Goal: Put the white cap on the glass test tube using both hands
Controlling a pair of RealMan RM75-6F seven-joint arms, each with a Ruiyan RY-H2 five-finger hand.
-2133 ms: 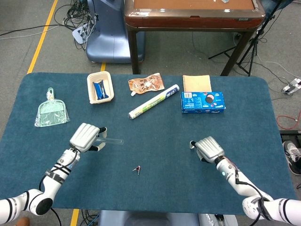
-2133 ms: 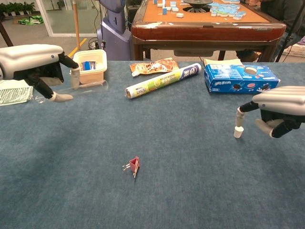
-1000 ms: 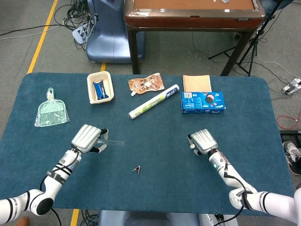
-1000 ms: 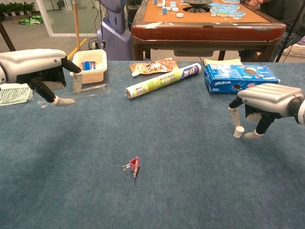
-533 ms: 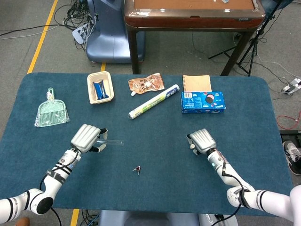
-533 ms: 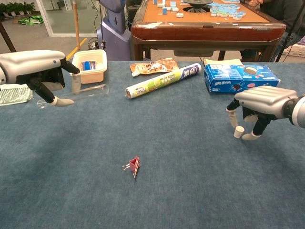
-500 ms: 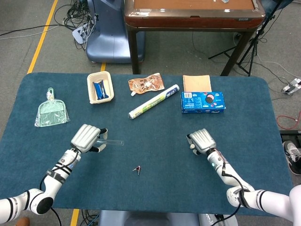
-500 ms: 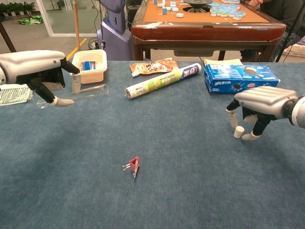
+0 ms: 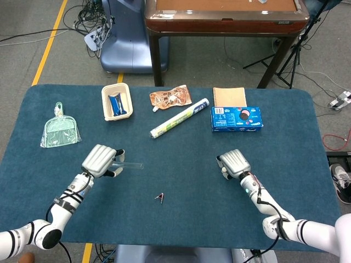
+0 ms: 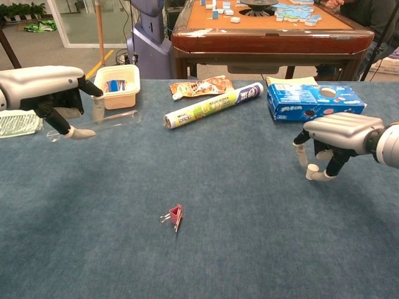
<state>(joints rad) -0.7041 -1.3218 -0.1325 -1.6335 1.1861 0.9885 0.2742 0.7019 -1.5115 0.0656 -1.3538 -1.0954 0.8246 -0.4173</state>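
Note:
The glass test tube lies nearly level above the table, and my left hand grips it near its open end. In the head view the tube sticks out to the right of the left hand. The white cap stands on the blue table at the right. My right hand is low at the table around it, with one finger and the thumb tip beside the cap, and it does not lift the cap. In the head view the right hand hides the cap.
A small red binder clip lies near the table's middle. At the back are a cream tray, a snack bag, a foil roll and a blue cookie box. A green packet lies far left.
My right hand has moved left and lowered over the cap, bringing its finger and thumb around it. The cap stays on the table. The left hand keeps the tube almost still.

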